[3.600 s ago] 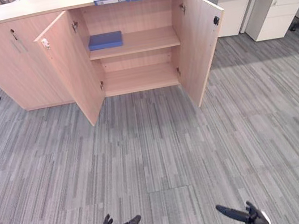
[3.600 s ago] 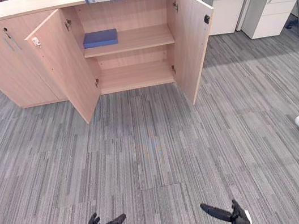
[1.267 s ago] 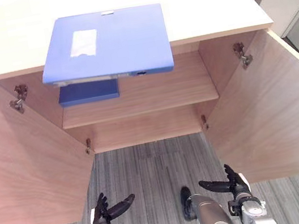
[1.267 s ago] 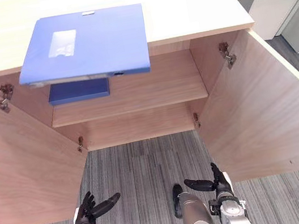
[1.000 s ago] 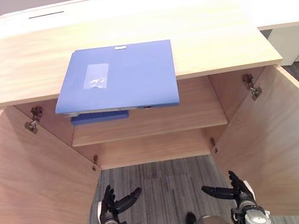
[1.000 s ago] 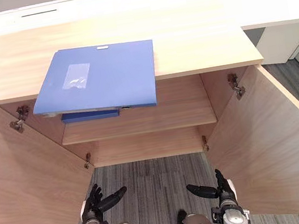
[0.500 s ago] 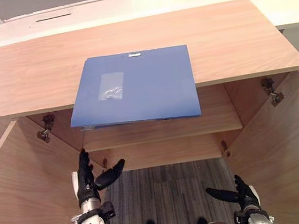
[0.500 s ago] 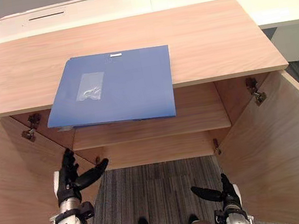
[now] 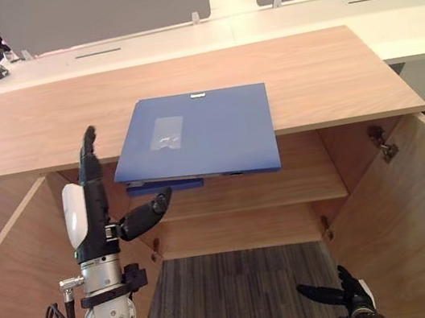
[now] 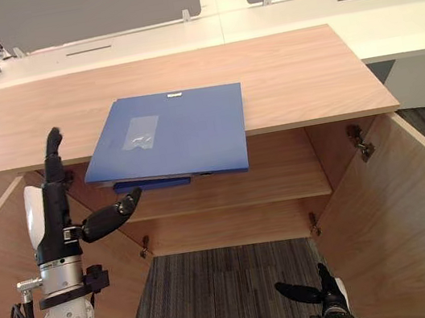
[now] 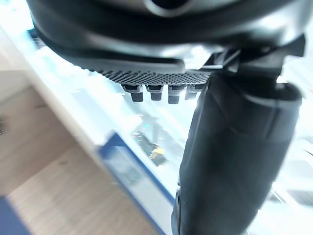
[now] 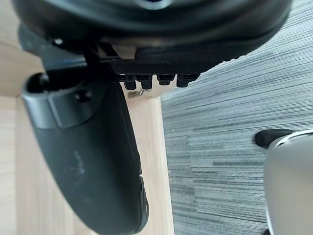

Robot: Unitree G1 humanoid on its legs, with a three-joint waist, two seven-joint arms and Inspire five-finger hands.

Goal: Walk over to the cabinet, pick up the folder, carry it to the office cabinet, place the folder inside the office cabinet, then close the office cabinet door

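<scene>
Grabbing the folder is the step in hand, I'd say. The cabinet [image 9: 329,74] sits right in front, with the left door [image 9: 10,266] and right door [image 9: 415,198] both swung wide open and a shelf [image 9: 282,184] between them. The folder [image 9: 200,132] lies flat on the cabinet top, a bit left of centre, and its near edge hangs out over the opening. That overhang is the gift here: I'd slide the thumb under it, lay the fingers on top and pinch, rather than trying to scrape it up off the wood.

The left hand [image 9: 93,203] is up just left of the folder's near left corner, not touching it. Its fingers are straight, pressed together and pointing up, and its thumb sticks out toward the folder. It needs to tip forward and come in to the right. The right hand [image 9: 346,296] hangs below the cabinet top at the near right, fingers straight and holding nothing. I'd bring it up to take the right side too, since a wide flat thing held at one corner probably sags or twists.

Watch the blue book [image 9: 164,187] on the shelf, tucked right under the overhang. Don't hook that by mistake.
</scene>
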